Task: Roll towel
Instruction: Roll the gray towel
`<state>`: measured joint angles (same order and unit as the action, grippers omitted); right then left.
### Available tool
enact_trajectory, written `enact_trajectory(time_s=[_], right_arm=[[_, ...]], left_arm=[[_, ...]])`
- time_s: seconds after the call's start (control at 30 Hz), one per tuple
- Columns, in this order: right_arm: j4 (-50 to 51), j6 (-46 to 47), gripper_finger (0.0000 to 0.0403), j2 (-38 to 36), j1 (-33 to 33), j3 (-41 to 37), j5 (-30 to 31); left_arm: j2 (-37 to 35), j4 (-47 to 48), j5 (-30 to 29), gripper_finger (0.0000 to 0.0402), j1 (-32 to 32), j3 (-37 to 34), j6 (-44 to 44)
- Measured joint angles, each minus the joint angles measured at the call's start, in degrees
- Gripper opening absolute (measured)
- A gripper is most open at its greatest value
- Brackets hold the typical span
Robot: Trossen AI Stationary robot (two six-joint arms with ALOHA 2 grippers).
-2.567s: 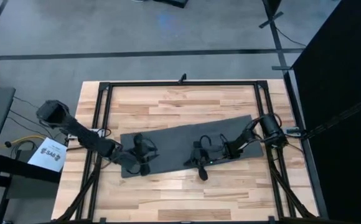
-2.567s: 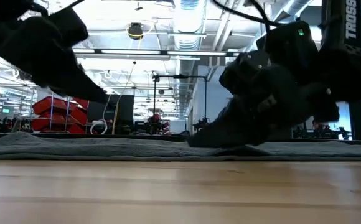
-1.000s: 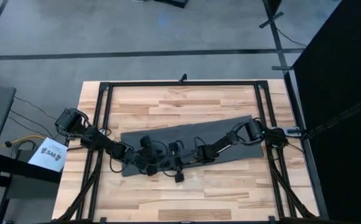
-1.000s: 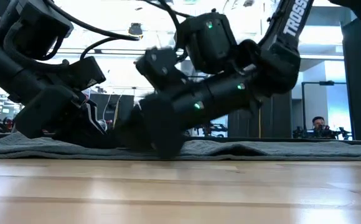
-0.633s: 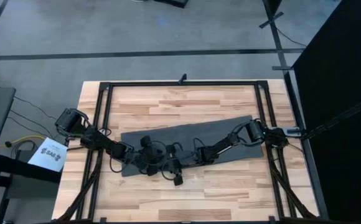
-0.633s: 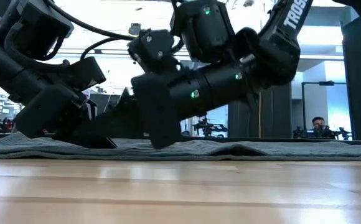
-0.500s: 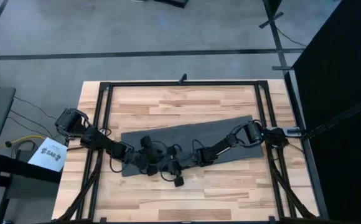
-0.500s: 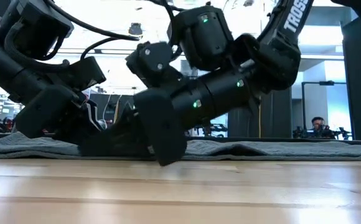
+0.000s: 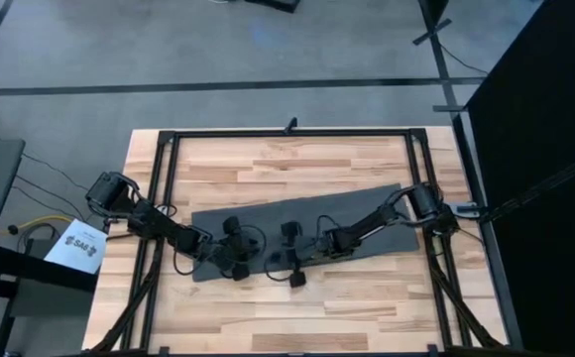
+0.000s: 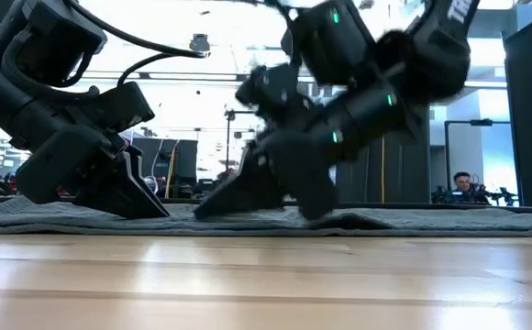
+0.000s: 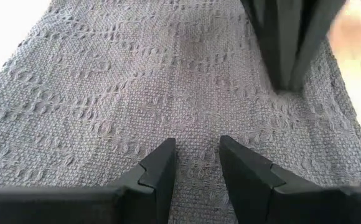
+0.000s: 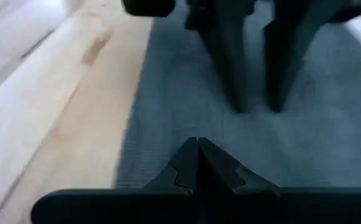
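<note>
Pincer states are noted: the left pincer [image 11: 196,163] is held apart, tips pressed on the towel [image 9: 297,233], probably pinning it; the right pincer [image 12: 197,163] is closed empty above the towel, which lies flat, unrolled, on the bench [image 9: 297,164].

Left gripper [image 11: 196,163] fingers parted over the towel [image 11: 137,87] — flat, grey.

High view straight down; low view level at tabletop; wrist views close over towel [image 11: 137,87], each showing other arm.
</note>
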<state>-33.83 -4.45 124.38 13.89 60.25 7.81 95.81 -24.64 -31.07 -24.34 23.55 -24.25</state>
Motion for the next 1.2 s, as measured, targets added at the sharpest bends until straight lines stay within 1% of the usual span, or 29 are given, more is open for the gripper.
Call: enact_trajectory(time_s=[0.1,0.23,0.37,0.57,0.63,0.7,0.73,0.8,0.9,0.93,1.0,1.1,1.13,1.2], right_arm=[[-5.23,4.23,0.0,3.61,1.29,0.61,-1.9],[-6.91,2.51,0.0,3.35,3.32,0.38,-2.44],[-3.4,0.94,0.0,0.77,3.78,0.2,-3.44],[3.73,0.09,0.0,-1.43,3.45,0.22,2.49],[7.52,0.05,0.0,-3.38,3.64,0.19,3.96],[11.28,-0.13,0.0,-6.47,3.88,0.06,4.22],[12.75,-0.21,0.0,-8.51,4.01,-0.66,4.27],[12.87,-0.18,0.0,-12.99,4.18,-3.83,4.44],[7.44,2.06,0.0,-18.87,3.93,-12.16,4.91],[3.7,3.31,0.0,-20.05,3.91,-15.37,5.27],[-6.01,5.94,0.0,-20.61,3.87,-21.3,5.64],[-20.16,10.09,0.0,-16.94,4.27,-26.93,5.64],[-23.21,11.13,0.0,-14.88,4.52,-27.53,5.64],[-27.89,12.63,0.0,-10.37,5.09,-27.37,5.62]], left_arm=[[-0.02,0.08,-0.01,0.0114,0.0,0.0,-0.11],[-0.04,0.06,0.82,0.0114,0.0,0.06,-0.52],[-0.07,0.2,0.76,0.0114,0.2,0.06,-0.98],[-0.51,0.35,1.19,0.0114,0.05,0.0,-1.81],[-1.95,1.05,2.64,0.0114,-0.11,0.0,-1.99],[-4.39,2.28,4.58,0.0114,-0.66,-0.21,-2.01],[-5.86,3.3,5.86,0.0114,-0.9,-0.25,-2.03],[-9.67,6.07,6.31,0.0114,-1.6,-0.26,-2.04],[-15.91,10.45,5.94,0.0114,-2.61,-0.21,-2.11],[-17.69,11.93,5.66,0.0114,-2.87,-0.2,-2.0],[-21.15,11.98,4.63,0.0114,-3.01,-0.24,-0.11],[-23.2,8.92,-0.14,0.0114,-1.19,-0.05,6.18],[-22.99,7.95,-1.11,0.0114,0.48,-0.06,8.17],[-21.3,4.28,-1.24,0.0114,4.25,-0.07,10.07]])
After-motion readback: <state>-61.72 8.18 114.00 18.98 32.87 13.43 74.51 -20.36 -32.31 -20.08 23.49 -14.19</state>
